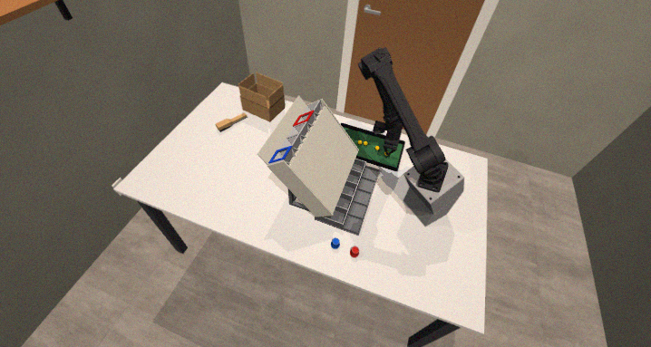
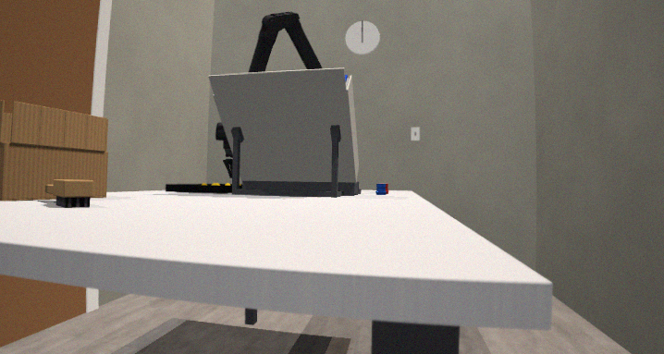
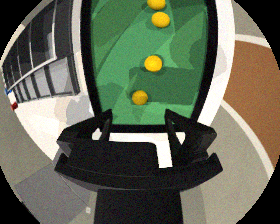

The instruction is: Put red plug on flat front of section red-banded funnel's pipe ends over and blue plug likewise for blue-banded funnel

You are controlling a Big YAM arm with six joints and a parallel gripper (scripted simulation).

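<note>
My gripper (image 1: 386, 152) (image 3: 138, 112) is open and empty, low over the near end of the green marble tray (image 1: 398, 149) (image 3: 118, 43). Several yellow marbles lie in the tray; the nearest marble (image 3: 140, 98) (image 1: 385, 153) sits just ahead of my fingertips. The tilted cover (image 1: 320, 162) (image 2: 288, 124) carries the red-banded funnel (image 1: 303, 118) and the blue-banded funnel (image 1: 279, 155) on top. The grey sectioned bin (image 1: 359, 199) (image 3: 44, 63) lies below it. The blue plug (image 1: 335, 242) (image 2: 380, 189) and red plug (image 1: 354, 251) stand near the table's front edge.
A cardboard box (image 1: 260, 94) (image 2: 51, 147) and a wooden brush (image 1: 230, 120) (image 2: 69, 189) lie at the far left of the table. My arm's base (image 1: 432, 190) stands right of the bin. A brown door is behind the table.
</note>
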